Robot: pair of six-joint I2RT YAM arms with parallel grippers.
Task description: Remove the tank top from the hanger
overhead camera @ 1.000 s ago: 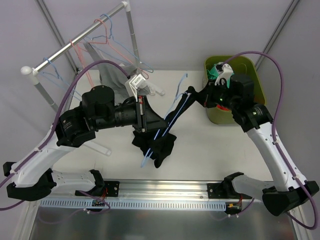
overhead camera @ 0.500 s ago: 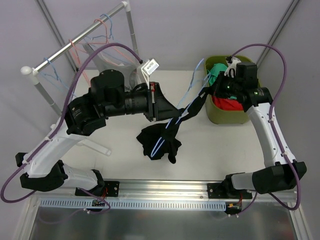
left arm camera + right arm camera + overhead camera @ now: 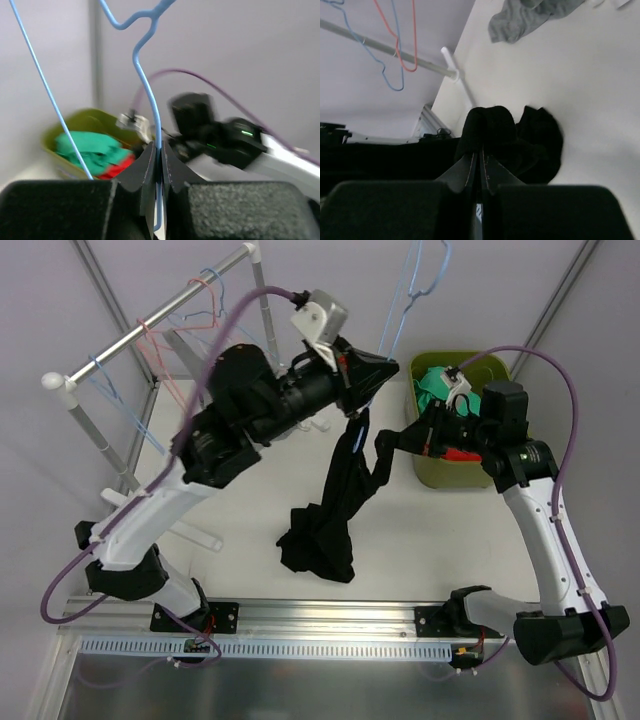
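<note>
Over the far middle of the table (image 3: pixel 450 540), holding the hanger (image 3: pixel 408 290) high with the left gripper (image 3: pixel 380 375), pinched tight on the blue wire below the hook. Draped from there down to a heap near the table's middle: the tank top (image 3: pixel 325 530), black, its lower part resting on the surface. To the right, gripping a fold of it with the right gripper (image 3: pixel 392 443), closed fully on the cloth, just before the bin (image 3: pixel 430 475) at the far right corner.

Step in hand, at a guess: drawing the cloth off the hanger's arm. To do it well:
- Hold the left grip firm and the hanger up, to leave the cloth hanging free.
- Draw the right gripper sideways and down, away from the hanger, along the arm's slope rather than across it.
- Watch for a strap snagging on the wire.
- Ease rather than yank, lest the wire slip or bend.

Cannot tell how much cloth is on the wire.
</note>
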